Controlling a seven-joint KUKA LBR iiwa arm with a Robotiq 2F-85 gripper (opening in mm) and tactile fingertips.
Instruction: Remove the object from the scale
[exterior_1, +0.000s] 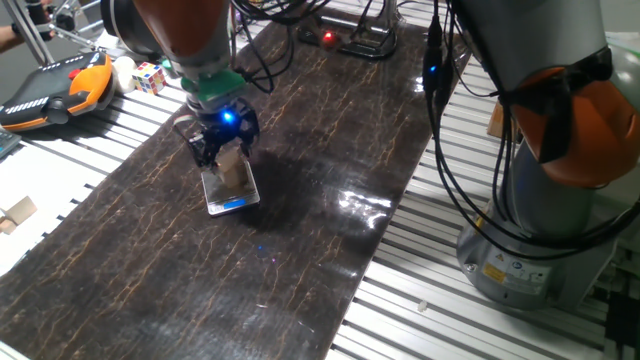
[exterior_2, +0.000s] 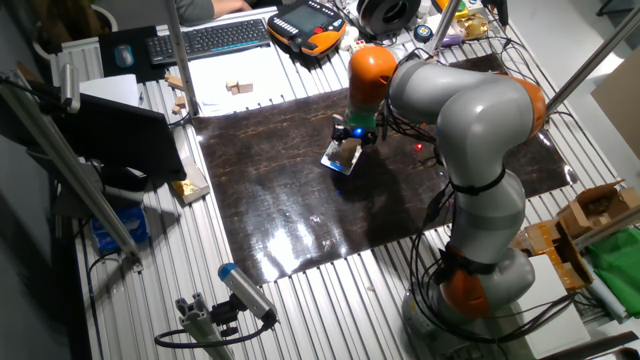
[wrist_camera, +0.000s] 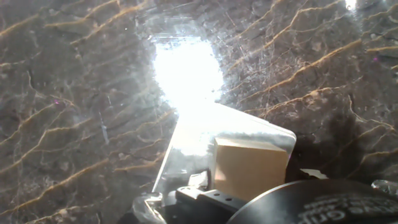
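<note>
In one fixed view, the cube is being seen on the scale, under the pincer; dark table is lying bare around them.

In the other fixed view, pincer closure cannot be told.

In the hand view, the cube's lower edge is being hidden.

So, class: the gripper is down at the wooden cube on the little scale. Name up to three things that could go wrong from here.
1. The scale is small and light-looking; if the fingers catch its plate, it may slide or lift along with the cube.
2. The cube sits near the plate's edge in the hand view, so a skewed grip by the gripper might tip it off onto the dark mat.
3. Glare on the mat hides detail, so alignment is hard to judge.
</note>
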